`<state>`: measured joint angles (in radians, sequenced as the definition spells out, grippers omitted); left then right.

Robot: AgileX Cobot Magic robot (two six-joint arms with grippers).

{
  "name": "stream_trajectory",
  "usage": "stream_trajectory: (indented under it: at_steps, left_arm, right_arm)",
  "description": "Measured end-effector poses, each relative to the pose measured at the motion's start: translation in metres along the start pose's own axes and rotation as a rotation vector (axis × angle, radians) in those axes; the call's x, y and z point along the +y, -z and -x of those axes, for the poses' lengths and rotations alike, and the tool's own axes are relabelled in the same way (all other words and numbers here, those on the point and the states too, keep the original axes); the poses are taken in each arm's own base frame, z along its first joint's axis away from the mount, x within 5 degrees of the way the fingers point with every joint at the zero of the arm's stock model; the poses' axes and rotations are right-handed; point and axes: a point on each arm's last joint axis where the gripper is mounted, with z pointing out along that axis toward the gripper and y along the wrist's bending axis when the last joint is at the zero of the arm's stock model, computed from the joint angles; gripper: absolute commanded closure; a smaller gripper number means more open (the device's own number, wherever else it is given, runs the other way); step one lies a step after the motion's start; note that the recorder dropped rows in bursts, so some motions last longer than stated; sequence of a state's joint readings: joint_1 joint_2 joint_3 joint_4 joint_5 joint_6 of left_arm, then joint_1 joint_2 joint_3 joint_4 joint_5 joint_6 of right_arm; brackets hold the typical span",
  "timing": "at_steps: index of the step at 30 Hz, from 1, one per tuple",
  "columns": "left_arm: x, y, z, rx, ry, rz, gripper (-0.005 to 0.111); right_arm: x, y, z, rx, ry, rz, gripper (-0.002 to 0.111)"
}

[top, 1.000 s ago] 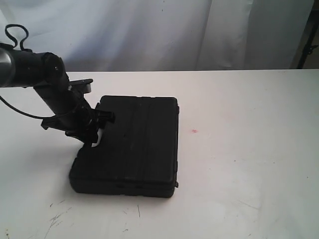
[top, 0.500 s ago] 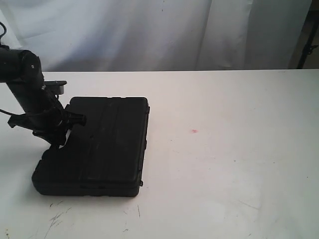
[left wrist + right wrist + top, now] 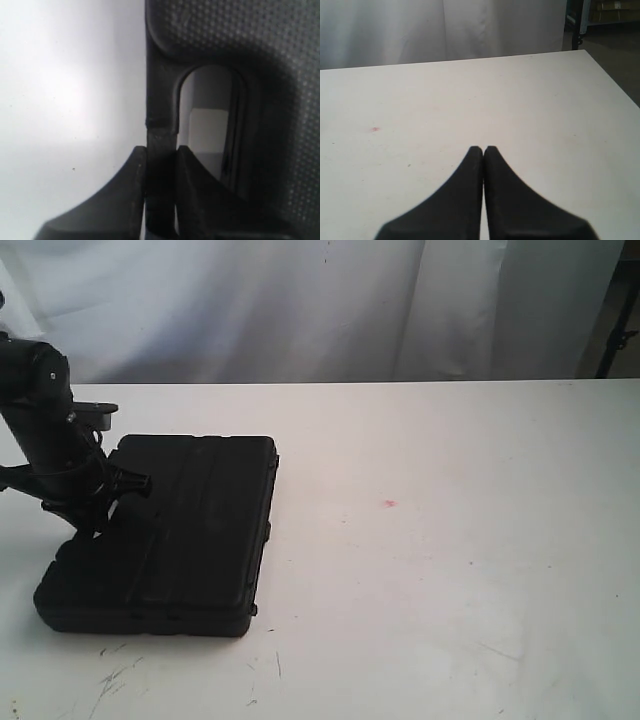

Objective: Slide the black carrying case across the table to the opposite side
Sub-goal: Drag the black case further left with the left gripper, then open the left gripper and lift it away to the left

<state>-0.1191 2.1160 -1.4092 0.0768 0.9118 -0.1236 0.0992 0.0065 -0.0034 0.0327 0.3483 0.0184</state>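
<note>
The black carrying case (image 3: pixel 170 535) lies flat on the white table (image 3: pixel 450 570), near its left side. My left gripper (image 3: pixel 88 522) is at the case's left edge, shut on the case's handle (image 3: pixel 161 135); in the left wrist view the handle bar sits pinched between both fingers, with the textured case lid (image 3: pixel 240 35) beyond. My right gripper (image 3: pixel 483 149) is shut with nothing in it, held over bare table; it does not show in the exterior view.
A tiny red spot (image 3: pixel 389 504) marks the table to the right of the case. Dark scratch marks (image 3: pixel 115 675) lie near the front left edge. A white curtain (image 3: pixel 330 300) hangs behind the table. The table's right edge (image 3: pixel 612 75) shows in the right wrist view.
The left arm has dragged the case leftward across the table, from near the middle to the left side. The gripper has kept hold of the handle throughout.
</note>
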Motion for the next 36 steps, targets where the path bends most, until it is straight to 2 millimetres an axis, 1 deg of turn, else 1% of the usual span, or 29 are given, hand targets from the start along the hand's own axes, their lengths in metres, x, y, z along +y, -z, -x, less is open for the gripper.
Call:
stream_trajectory:
  at_steps: [7, 10, 11, 14, 19, 21, 22, 26, 28, 30, 31, 35, 36]
  left_arm:
    - [0.005, 0.000, 0.000, 0.009, 0.010, 0.003, 0.107]
    - [0.005, 0.000, 0.000, 0.008, 0.035, 0.003, 0.102]
    - [0.005, 0.000, 0.000, 0.008, 0.039, 0.005, 0.100]
    - [0.005, 0.000, -0.001, 0.010, 0.048, 0.007, 0.086]
    - [0.007, -0.001, -0.002, 0.025, 0.043, 0.021, 0.055]
    - [0.009, 0.000, -0.002, 0.022, 0.041, 0.028, 0.050]
    - [0.010, 0.002, -0.002, 0.017, 0.043, 0.027, 0.050]
    - [0.011, 0.018, -0.002, -0.025, 0.047, 0.025, 0.054]
    - [0.011, 0.031, -0.002, -0.059, 0.049, 0.022, 0.059]
    - [0.013, 0.048, -0.003, -0.102, 0.051, 0.021, 0.069]
    - [0.013, 0.056, -0.003, -0.124, 0.052, 0.019, 0.076]
    - [0.016, 0.101, -0.010, -0.244, 0.070, -0.004, 0.103]
    - [0.016, 0.114, -0.013, -0.281, 0.078, -0.017, 0.107]
  right_arm:
    - [0.000, 0.000, 0.000, 0.000, 0.000, 0.000, 0.108]
    - [0.000, 0.000, 0.000, 0.000, 0.000, 0.000, 0.108]
    - [0.000, 0.000, 0.000, 0.000, 0.000, 0.000, 0.108]
    - [0.000, 0.000, 0.000, 0.000, 0.000, 0.000, 0.108]
    - [0.000, 0.000, 0.000, 0.000, 0.000, 0.000, 0.108]
    - [0.000, 0.000, 0.000, 0.000, 0.000, 0.000, 0.108]
    - [0.000, 0.000, 0.000, 0.000, 0.000, 0.000, 0.108]
    - [0.000, 0.000, 0.000, 0.000, 0.000, 0.000, 0.108]
    - [0.000, 0.000, 0.000, 0.000, 0.000, 0.000, 0.108]
    - [0.000, 0.000, 0.000, 0.000, 0.000, 0.000, 0.108]
    - [0.000, 0.000, 0.000, 0.000, 0.000, 0.000, 0.108]
    - [0.000, 0.000, 0.000, 0.000, 0.000, 0.000, 0.108]
    - [0.000, 0.000, 0.000, 0.000, 0.000, 0.000, 0.108]
